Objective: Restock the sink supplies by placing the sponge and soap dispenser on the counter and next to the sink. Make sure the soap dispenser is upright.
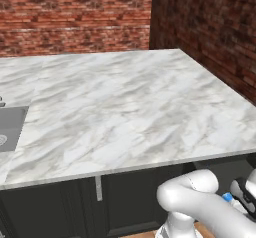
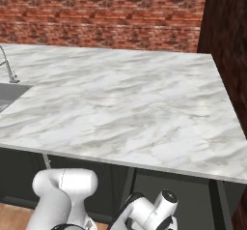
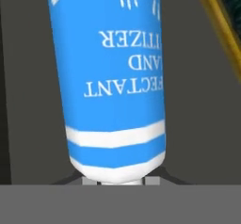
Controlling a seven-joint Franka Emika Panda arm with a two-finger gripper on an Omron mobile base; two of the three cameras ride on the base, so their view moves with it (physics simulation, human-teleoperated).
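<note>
I've got the gripper (image 3: 120,183) clamped on the soap dispenser (image 3: 113,77) down below the counter (image 1: 130,107) edge; rigid, light, slick plastic bottle, so I'd grip mid-body, not the pump.

blue soap dispenser (image 3: 113,77) w/ white bands, upside-down lettering, close to cam.

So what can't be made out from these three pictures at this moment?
- Blue soap bottle with white lettering: hand view cuts off its upper end; in the left base view only a blue sliver shows past the white arm.
- Jaws: the grey band and the bottle cover them in the hand view, so the grip itself is unseen.
- Grey steel sink: cut by the left edge in both base views.
- Slim chrome tap: cropped.
</note>
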